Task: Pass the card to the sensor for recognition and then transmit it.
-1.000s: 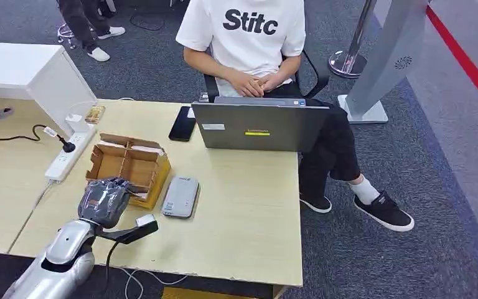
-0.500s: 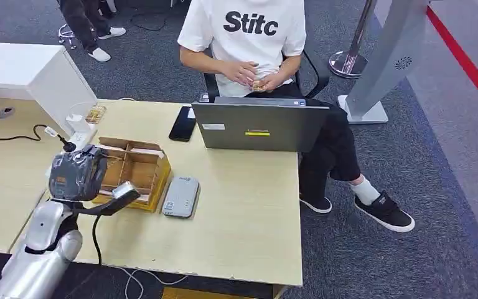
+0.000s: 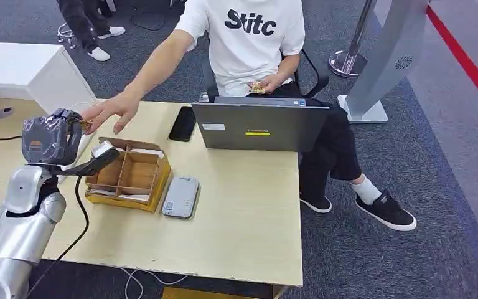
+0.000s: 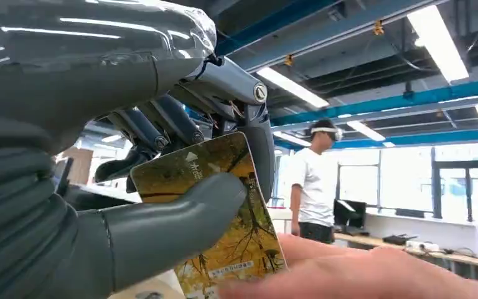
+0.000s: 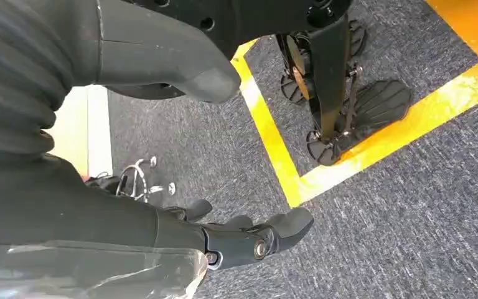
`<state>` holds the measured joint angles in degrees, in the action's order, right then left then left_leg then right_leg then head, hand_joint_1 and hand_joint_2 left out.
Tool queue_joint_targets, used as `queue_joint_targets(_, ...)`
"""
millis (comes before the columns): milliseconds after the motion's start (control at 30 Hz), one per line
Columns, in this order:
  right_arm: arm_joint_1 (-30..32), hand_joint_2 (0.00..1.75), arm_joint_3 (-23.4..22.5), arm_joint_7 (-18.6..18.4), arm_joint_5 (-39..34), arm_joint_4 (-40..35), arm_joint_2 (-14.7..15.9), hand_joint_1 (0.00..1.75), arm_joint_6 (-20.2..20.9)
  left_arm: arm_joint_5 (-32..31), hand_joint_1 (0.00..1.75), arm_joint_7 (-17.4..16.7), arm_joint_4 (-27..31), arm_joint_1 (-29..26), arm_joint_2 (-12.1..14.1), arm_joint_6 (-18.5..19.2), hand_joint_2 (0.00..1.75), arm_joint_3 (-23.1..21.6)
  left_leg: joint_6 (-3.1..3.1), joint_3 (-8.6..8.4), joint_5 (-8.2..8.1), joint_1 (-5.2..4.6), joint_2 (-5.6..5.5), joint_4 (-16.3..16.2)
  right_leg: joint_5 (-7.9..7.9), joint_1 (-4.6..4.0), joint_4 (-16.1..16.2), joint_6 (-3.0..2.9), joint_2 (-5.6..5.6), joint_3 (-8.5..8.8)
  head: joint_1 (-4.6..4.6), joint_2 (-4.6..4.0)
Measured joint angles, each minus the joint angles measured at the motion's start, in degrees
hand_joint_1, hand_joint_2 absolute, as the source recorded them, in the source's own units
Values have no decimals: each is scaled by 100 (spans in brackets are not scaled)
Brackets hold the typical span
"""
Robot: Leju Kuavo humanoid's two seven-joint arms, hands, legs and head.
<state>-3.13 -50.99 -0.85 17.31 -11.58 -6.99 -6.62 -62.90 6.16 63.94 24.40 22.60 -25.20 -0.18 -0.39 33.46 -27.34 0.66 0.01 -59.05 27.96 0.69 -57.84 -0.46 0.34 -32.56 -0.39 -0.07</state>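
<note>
My left hand (image 3: 50, 138) is raised above the table's left side, beyond the cardboard box (image 3: 129, 173). It pinches a yellow leaf-patterned card (image 4: 249, 237) between thumb and fingers. A seated person's outstretched hand (image 3: 109, 111) reaches my left hand and touches the card's end (image 4: 361, 274). The grey card sensor (image 3: 180, 196) lies flat on the table (image 3: 243, 212), right of the box, away from my hand. My right hand (image 5: 249, 240) hangs down over the carpet with fingers apart and nothing in it.
An open laptop (image 3: 258, 126) stands at the table's far edge before the person, a black phone (image 3: 182, 123) beside it. A white power strip (image 3: 68, 157) with cables lies by my left arm. A white cabinet (image 3: 25, 71) stands at the far left.
My left hand rose from beside the box and moved left and farther back. The person stretched an arm across the table to my hand and the card.
</note>
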Motion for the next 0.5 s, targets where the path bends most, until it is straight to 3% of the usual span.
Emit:
queue_joint_targets(67, -6, 175, 0, 0, 5, 0, 0, 0, 0, 0, 175, 0, -40, 8, 0, -2, 175, 0, 0, 0, 0, 0, 0, 0, 0, 0, 0, 0, 0, 0, 0, 0)
queue_joint_targets(100, -9, 175, 0, 0, 5, 0, 0, 0, 0, 0, 86, 0, -57, 11, 0, -2, 175, 0, 0, 0, 0, 0, 1, 0, 0, 0, 0, 0, 1, 0, 0, 0)
queue_joint_targets(133, -11, 175, 0, 0, 7, 0, 0, 0, 0, 0, 86, 0, -75, 12, 0, -2, 175, 0, 0, 0, 0, 0, 3, 0, 0, 0, 0, 0, 3, 0, 0, 0)
queue_joint_targets(167, -10, 175, 0, 0, 7, 0, 0, 0, 0, 0, 0, 0, -92, 11, 0, -2, 175, 0, 0, -1, 0, 0, 4, 0, 0, 0, 0, 0, 4, 0, -2, 0)
queue_joint_targets(500, -16, 175, -9, -2, 15, 0, 0, 0, -11, 538, 0, 139, 92, -232, -18, -54, 175, 87, 0, 1, 0, 0, 4, 0, 0, 0, -1, 0, 4, -1, -2, 0)
